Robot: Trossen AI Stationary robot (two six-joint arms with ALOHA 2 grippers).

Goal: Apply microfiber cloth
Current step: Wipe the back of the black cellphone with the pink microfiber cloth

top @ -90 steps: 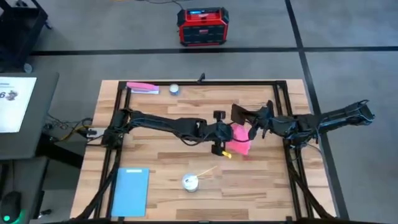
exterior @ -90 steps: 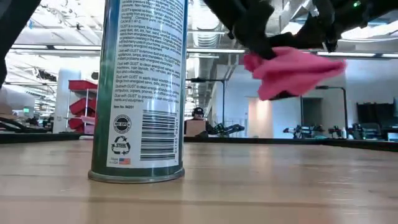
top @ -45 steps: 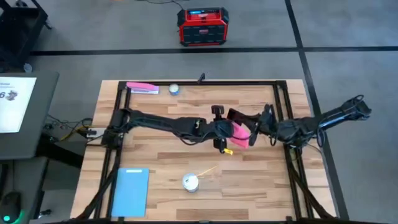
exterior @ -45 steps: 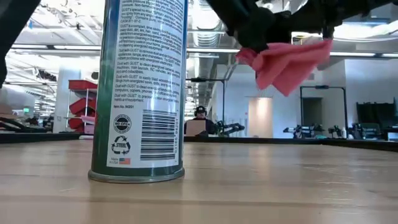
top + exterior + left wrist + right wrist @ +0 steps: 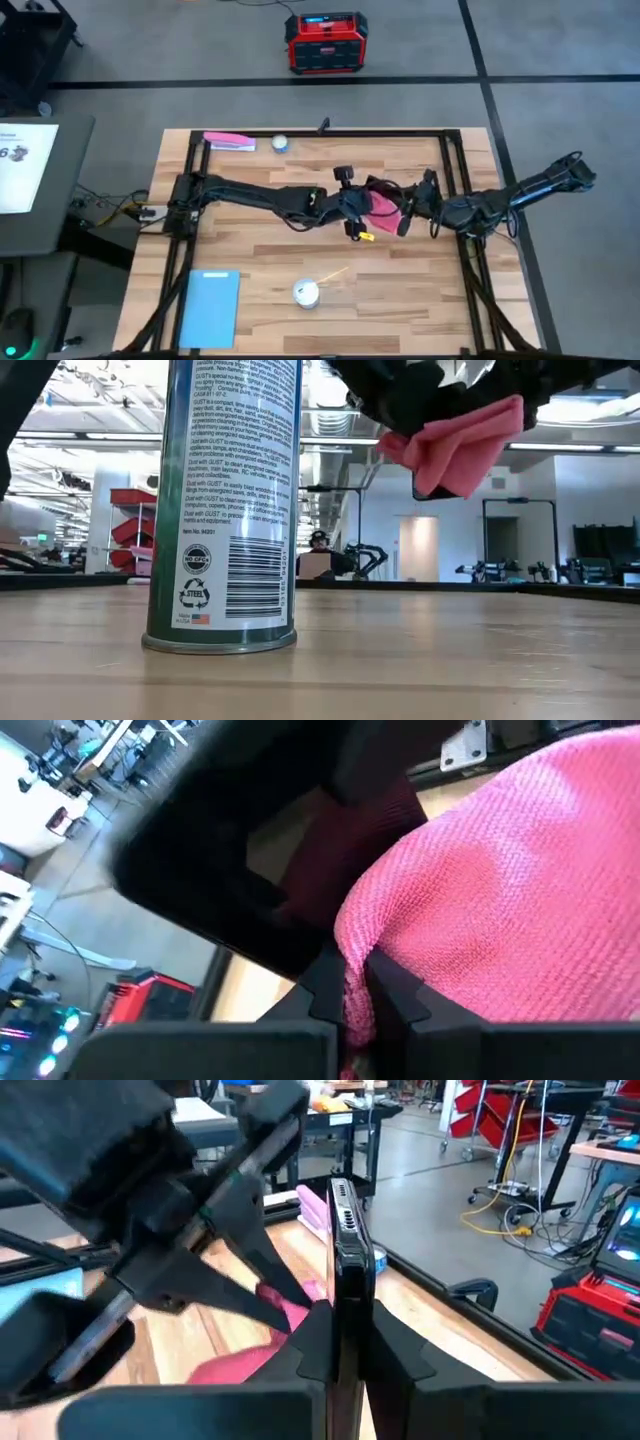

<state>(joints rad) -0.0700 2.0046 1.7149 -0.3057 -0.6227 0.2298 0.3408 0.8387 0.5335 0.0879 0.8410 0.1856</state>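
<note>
Both grippers have stayed about as close together since a second ago, and the microfiber cloth (image 5: 383,201) has risen and bunched up, no longer hanging low toward the table (image 5: 260,250). Left gripper (image 5: 362,203) reaches in from 9 o'clock, fingers clenched on a fold of the cloth, clear in the left wrist view (image 5: 350,1005). Right gripper (image 5: 402,208) comes in from 3 o'clock, clamped on the black phone (image 5: 347,1270), held edge-on. Cloth sits between the two grippers, mid-table, up in the air in the low view (image 5: 455,440), touching the phone. Spray can (image 5: 222,500) stands upright at 7 o'clock of the cloth. Light-blue rectangle (image 5: 210,305) lies at 7 o'clock, pink strip (image 5: 229,141) at 10 o'clock, well apart.
</note>
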